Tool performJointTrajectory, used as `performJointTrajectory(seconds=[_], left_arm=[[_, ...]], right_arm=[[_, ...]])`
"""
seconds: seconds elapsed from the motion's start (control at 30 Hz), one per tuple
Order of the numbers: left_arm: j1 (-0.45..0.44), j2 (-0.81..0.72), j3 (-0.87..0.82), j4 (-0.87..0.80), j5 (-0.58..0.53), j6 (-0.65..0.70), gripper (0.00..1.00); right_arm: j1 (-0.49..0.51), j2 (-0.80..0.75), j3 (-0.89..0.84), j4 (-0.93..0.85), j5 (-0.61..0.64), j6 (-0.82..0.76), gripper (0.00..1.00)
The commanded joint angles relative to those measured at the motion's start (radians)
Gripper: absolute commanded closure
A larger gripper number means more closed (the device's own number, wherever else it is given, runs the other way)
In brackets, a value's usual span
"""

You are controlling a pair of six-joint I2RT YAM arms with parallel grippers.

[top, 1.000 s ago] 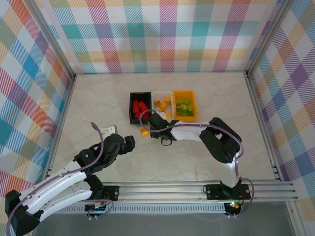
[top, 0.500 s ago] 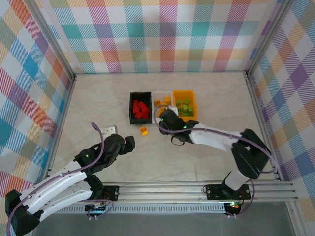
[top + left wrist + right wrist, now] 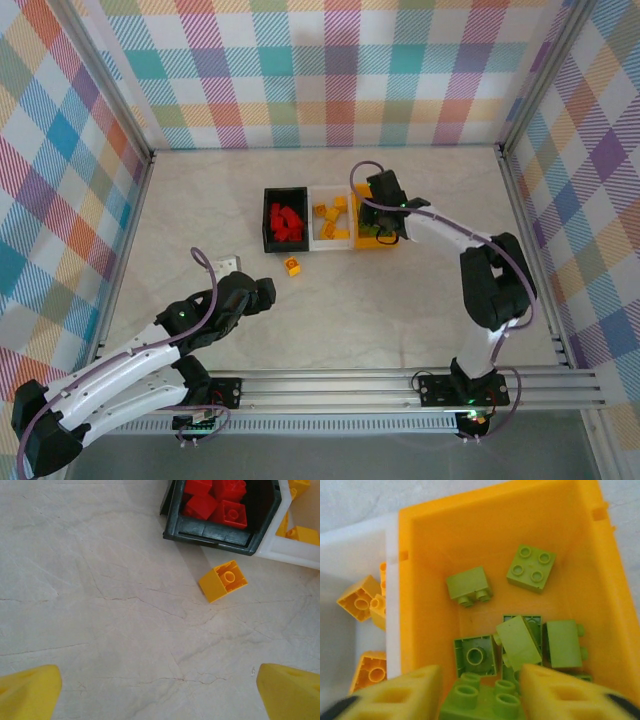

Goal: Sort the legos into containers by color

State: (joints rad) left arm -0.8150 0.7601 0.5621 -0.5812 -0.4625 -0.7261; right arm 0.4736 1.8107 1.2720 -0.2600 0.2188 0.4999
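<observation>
At six o'clock inside the orange plastic bin (image 3: pixel 485 510), the right gripper (image 3: pixel 480 675) is flanking a lime-green studded brick (image 3: pixel 480 702) with its fingers (image 3: pixel 395 695), clamping unclear; spreading fully before lifting is best.

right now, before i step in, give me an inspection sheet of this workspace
surface: pale marbled table
job's things: black bin holds red bricks, white bin yellow-orange bricks, orange bin green bricks; one loose yellow-orange brick on the table before the black bin
clutter: none seen
grippers: left gripper open over bare table; right gripper above the orange bin, jaws apart, a green brick between its fingers, grip unclear
cables: a purple-grey loop at each wrist
surroundings: plaid cloth walls, metal frame posts, rail at the near edge
</observation>
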Motion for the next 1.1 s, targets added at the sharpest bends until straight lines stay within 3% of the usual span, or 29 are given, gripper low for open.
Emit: performJointTrajectory(seconds=[0.0,0.13,0.37,0.43,0.47,0.67,1.07], left_arm=[[0.003,-0.02,0.04,-0.047,-0.013,-0.004,0.0],[0.003,-0.029,0.062,-0.067,-0.03,0.002,0.0],[0.005,-0.049,0.106,-0.101,-0.067,0.019,0.0],[0.004,-0.055,0.111,-0.101,-0.069,0.024,0.0],[0.004,-0.055,0.11,-0.102,-0.069,0.024,0.0],[0.005,-0.058,0.099,-0.124,-0.071,0.013,0.0],[0.007,-0.067,0.066,-0.114,-0.073,0.005,0.0]], right_arm=[[0.006,-0.034,0.039,0.011,-0.081,-0.059,0.34],[0.079,-0.146,-0.037,0.042,-0.095,-0.087,0.24],[0.316,-0.234,-0.213,0.135,-0.104,-0.067,0.18],[0.368,-0.2,-0.232,0.188,-0.112,-0.058,0.17],[0.392,-0.167,-0.221,0.202,-0.11,-0.061,0.1],[0.464,0.016,-0.093,0.196,-0.074,-0.081,0.09],[0.479,0.273,0.137,0.073,0.02,-0.108,0.2]])
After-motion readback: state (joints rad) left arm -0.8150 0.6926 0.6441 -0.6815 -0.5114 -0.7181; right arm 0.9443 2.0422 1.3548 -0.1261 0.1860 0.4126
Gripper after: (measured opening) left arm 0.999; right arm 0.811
